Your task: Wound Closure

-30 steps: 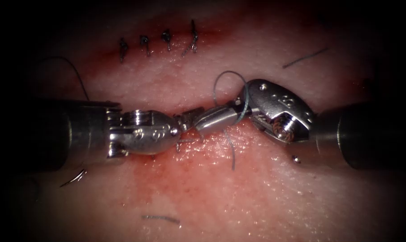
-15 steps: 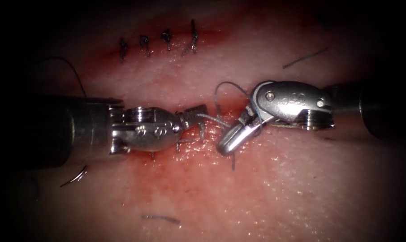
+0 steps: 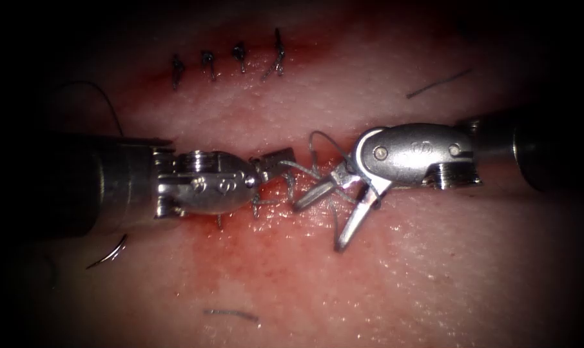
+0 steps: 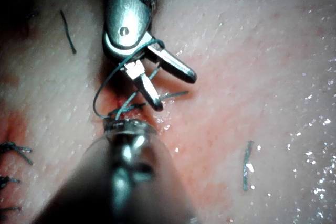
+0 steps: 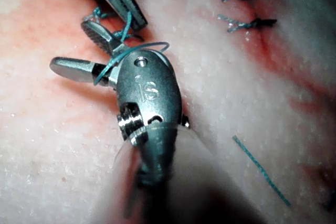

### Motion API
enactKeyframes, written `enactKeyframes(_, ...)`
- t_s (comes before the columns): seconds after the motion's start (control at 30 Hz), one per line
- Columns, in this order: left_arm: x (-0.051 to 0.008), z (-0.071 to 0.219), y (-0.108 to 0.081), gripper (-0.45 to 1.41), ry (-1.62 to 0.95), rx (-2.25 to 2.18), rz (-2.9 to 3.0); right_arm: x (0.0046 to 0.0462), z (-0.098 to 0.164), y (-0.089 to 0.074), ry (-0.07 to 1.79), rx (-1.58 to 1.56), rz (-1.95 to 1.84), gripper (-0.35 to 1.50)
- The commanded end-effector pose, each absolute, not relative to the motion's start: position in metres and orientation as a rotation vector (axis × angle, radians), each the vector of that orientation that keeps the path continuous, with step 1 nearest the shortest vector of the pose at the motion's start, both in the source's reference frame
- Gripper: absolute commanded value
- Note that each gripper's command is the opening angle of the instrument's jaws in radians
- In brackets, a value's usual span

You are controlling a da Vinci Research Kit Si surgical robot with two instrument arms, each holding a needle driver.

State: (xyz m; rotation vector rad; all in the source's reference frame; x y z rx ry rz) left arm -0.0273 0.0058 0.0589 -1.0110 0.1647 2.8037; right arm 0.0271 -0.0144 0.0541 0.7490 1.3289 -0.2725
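Two tools are seen meeting over the middle of the cut in the tissue (image 3: 395, 270); the left tool (image 3: 278, 161) is laid almost level from the picture's left, its short jaws closed on the thread (image 3: 301, 169) just above the red-stained wound line; the right tool (image 3: 327, 216) is brought in from the right, its wrist bent so that the jaws are aimed down and to the left, and these are spread wide apart with nothing held between them. A loop of thread is draped over the hinge of the right tool, as is shown in the right wrist view (image 5: 131, 51) and the left wrist view (image 4: 113, 74); strands are run from there toward the left tool's tip and into the wound. A dark curved sliver (image 3: 108, 254) is seen on the tissue below the left shaft, possibly the needle, though that cannot be told for certain. Four finished stitches (image 3: 227, 64) are set in a row along a separate cut, above the one being worked on; cut ends of thread (image 3: 439, 84) are scattered on the tissue, well apart from both tools.
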Motion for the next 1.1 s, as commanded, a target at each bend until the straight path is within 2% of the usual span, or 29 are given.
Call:
enactKeyframes(0.03, -0.0278, 0.0594, 0.0054, -0.45, 0.16, -1.009, 2.801, 0.0279, 0.0547, -0.0148, 1.312, 0.75, -0.289, 0.86)
enactKeyframes(0.47, -0.0276, 0.0595, 0.005, -0.45, 0.158, -1.005, 2.795, 0.0284, 0.0552, -0.0151, 1.219, 0.71, -0.386, 0.54)
enactKeyframes(0.53, -0.0276, 0.0595, 0.005, -0.45, 0.159, -1.005, 2.795, 0.0285, 0.0553, -0.0151, 1.209, 0.706, -0.397, 0.54)
enactKeyframes(0.6, -0.0276, 0.0596, 0.0048, -0.45, 0.161, -1.005, 2.796, 0.0287, 0.0556, -0.0154, 1.183, 0.712, -0.415, 0.42)
enactKeyframes(0.9, -0.0273, 0.0593, 0.0042, -0.45, 0.156, -1.013, 2.8, 0.0286, 0.0563, -0.0156, 1.114, 0.714, -0.451, 0.36)
enactKeyframes(0.93, -0.0272, 0.0592, 0.0041, -0.45, 0.149, -1.011, 2.797, 0.0286, 0.0564, -0.0156, 1.112, 0.717, -0.454, 0.29)
enactKeyframes(0.97, -0.0272, 0.0592, 0.0041, -0.45, 0.149, -1.011, 2.797, 0.0286, 0.0564, -0.0156, 1.1, 0.732, -0.469, -0.35)
enactKeyframes(1.1, -0.0273, 0.0592, 0.004, -0.45, 0.149, -1.011, 2.797, 0.0287, 0.0563, -0.0157, 1.088, 0.749, -0.49, -0.35)
